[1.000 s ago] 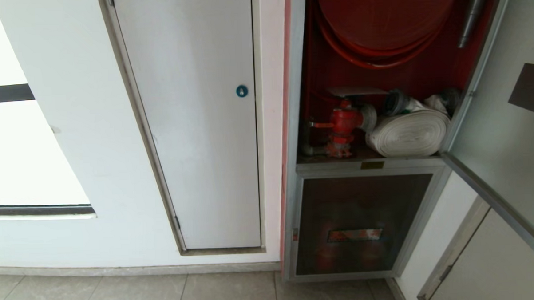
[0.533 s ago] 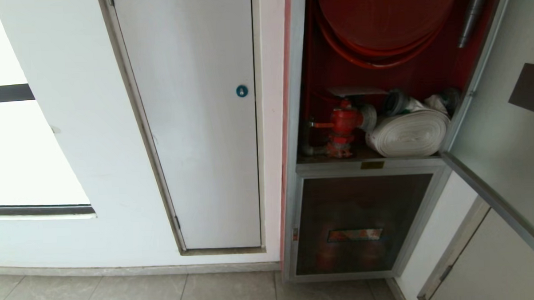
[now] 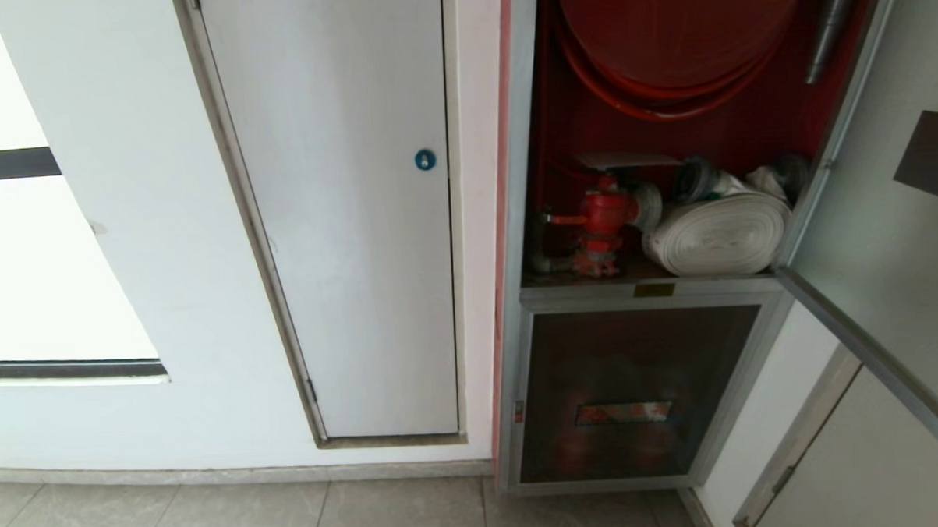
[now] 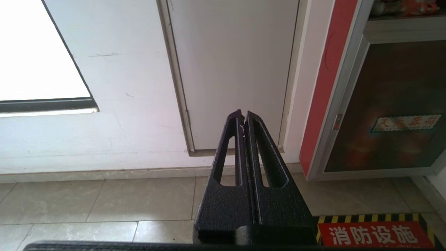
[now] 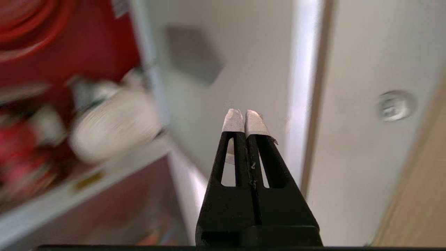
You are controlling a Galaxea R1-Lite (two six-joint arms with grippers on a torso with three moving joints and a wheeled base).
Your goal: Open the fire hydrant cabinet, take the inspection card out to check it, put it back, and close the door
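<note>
— What does the cabinet look like from where you stand?

— The fire hydrant cabinet is silver-framed with a red inside. Its door hangs swung open to the right of the red valve, with a dark hexagonal patch on the panel.

— And the card?

— The inspection card is a thin pale sheet lying flat just above the valve. The white rolled hose sits right of the valve, the red hose reel above.

— Your claws?

— My right gripper is pressed together, empty, near the open door. My left gripper is also together, well above the floor, left of the cabinet.
</note>
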